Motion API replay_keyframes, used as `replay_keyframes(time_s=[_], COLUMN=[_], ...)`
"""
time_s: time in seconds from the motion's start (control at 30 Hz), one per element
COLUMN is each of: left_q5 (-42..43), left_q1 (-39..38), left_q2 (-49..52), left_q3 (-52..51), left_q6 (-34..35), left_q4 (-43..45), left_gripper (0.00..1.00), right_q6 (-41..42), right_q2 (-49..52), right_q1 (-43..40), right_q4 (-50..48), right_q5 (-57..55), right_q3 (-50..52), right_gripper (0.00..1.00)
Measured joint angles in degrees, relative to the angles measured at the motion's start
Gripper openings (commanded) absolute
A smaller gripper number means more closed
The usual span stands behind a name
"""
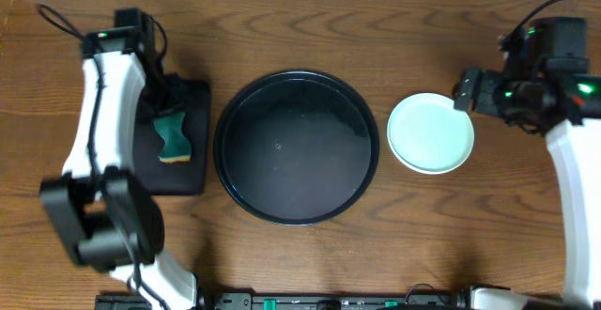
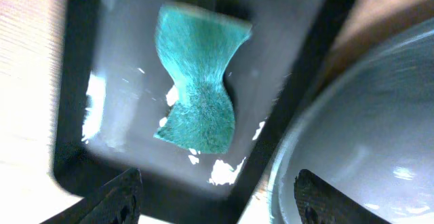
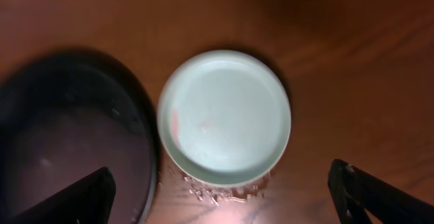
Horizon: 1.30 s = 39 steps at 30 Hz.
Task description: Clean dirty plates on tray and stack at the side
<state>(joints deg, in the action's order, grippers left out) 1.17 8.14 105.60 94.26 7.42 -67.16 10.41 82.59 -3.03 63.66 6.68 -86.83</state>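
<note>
The large round black tray (image 1: 297, 147) lies mid-table with nothing on it; its rim also shows in the left wrist view (image 2: 380, 115) and the right wrist view (image 3: 68, 136). To its right, off the tray, a pale mint plate (image 1: 431, 132) rests on the wood. Seen close (image 3: 227, 115), it has a faint reddish reflection near its left rim. My right gripper (image 3: 220, 190) hovers open just beside the plate (image 1: 467, 89), holding nothing. My left gripper (image 2: 217, 190) is open above a green sponge (image 2: 200, 88), not touching it.
The sponge (image 1: 173, 133) lies on a small rectangular black tray (image 1: 192, 174) left of the round tray. Small glints of light show on the wood by the plate's near edge. The arm bases stand at the front left and right.
</note>
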Motion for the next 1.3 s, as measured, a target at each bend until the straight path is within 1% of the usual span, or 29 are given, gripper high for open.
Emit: replay_keyframes(time_s=[0.1,0.2,0.33,0.47,0.7,0.87,0.93,1.07,1.13,1.3], left_q5=[0.1,0.2,0.2,0.2,0.2,0.2,0.2,0.2,0.2,0.3], left_q1=[0.0,0.0,0.0,0.0,0.0,0.0,0.0,0.0,0.0,0.0], left_q2=[-6.0,-9.1,-9.3,-9.0,-9.0,-9.0,-9.0,-9.0,-9.0,-9.0], left_q3=[0.9,1.3,1.3,1.3,1.3,1.3,1.3,1.3,1.3,1.3], left_q6=[0.0,0.0,0.0,0.0,0.0,0.0,0.0,0.0,0.0,0.0], left_q4=[-0.1,-0.2,-0.3,-0.3,-0.3,-0.3,-0.3,-0.3,-0.3,-0.4], left_gripper=[0.73,0.73,0.73,0.73,0.73,0.73,0.74,0.73,0.73,0.74], right_q6=[-0.2,-0.2,-0.2,-0.2,-0.2,-0.9,-1.1,-2.0,-3.3,-6.4], right_q2=[-5.3,-12.0,-20.0,-25.8,-32.7,-34.9,-35.2,-36.2,-37.6,-44.4], right_q1=[0.0,0.0,0.0,0.0,0.0,0.0,0.0,0.0,0.0,0.0], right_q4=[0.3,0.2,0.5,1.4,5.9,10.9,11.3,4.6,-1.6,-20.9], right_q5=[-0.1,-0.2,0.6,1.6,2.0,0.6,0.3,-0.8,-1.2,-1.6], right_q3=[-4.0,-6.0,-6.1,-6.1,-6.1,-6.1,-6.1,-2.9,1.5,19.5], right_gripper=[0.99,0.99,0.99,0.99,0.99,0.99,0.99,0.99,0.99,0.99])
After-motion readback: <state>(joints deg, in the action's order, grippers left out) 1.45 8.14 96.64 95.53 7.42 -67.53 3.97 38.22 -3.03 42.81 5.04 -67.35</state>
